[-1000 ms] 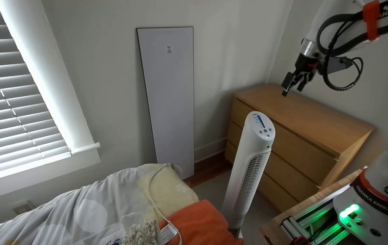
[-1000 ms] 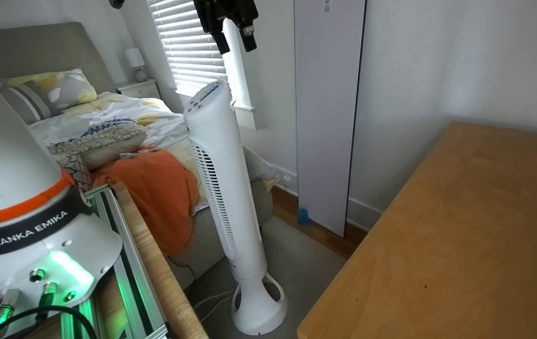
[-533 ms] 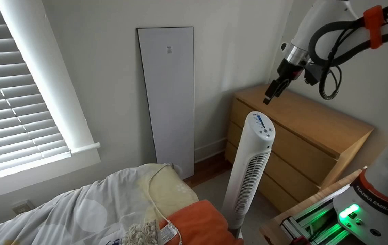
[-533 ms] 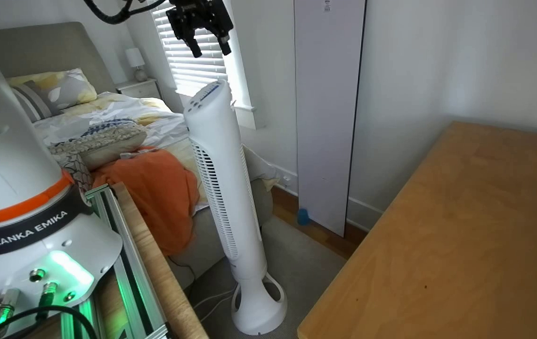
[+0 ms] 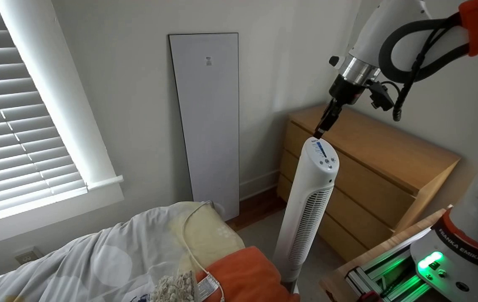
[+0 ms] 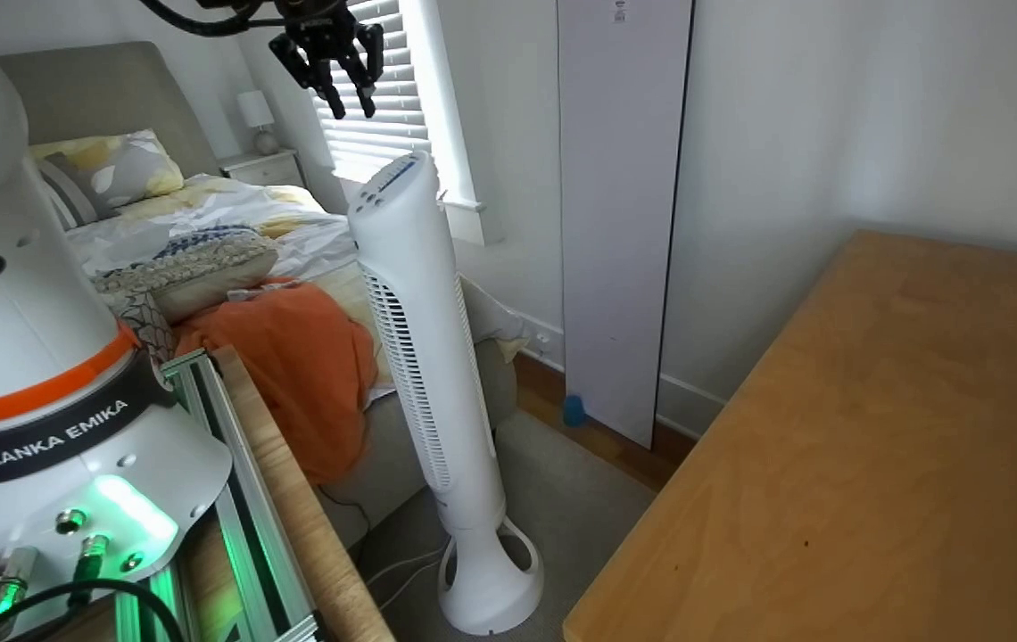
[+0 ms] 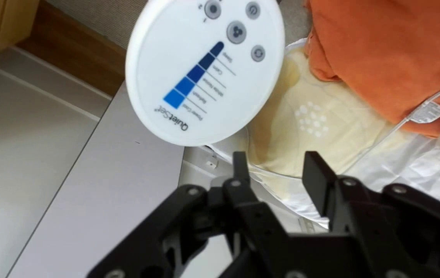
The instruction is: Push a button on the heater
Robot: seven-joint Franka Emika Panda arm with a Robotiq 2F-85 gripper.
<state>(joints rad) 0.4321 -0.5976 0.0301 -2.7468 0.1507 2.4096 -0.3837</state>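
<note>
QuietSet tower heater [image 6: 450, 392] faced a parted gripper [image 7: 276, 158]

The heater's white oval top [image 7: 209, 75] lay at 11 o'clock from the jaws, which stood apart, in the wrist view, bearing four grey buttons [image 7: 236, 32] and a five-step blue bar [image 7: 196, 73], darkest at 1 o'clock. In an exterior view a slatted grille [image 5: 313, 218] ran down its slim column; a wooden dresser [image 5: 369, 184] stood at 2 o'clock.

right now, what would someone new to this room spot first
Most likely the tall white heater, which stands between the bed and the wooden dresser. Next would probably come the black gripper, open, with a visible gap between it and the heater's slanted top in an exterior view. The orange cloth draped over the edge of the bed also stands out by its color.
</note>
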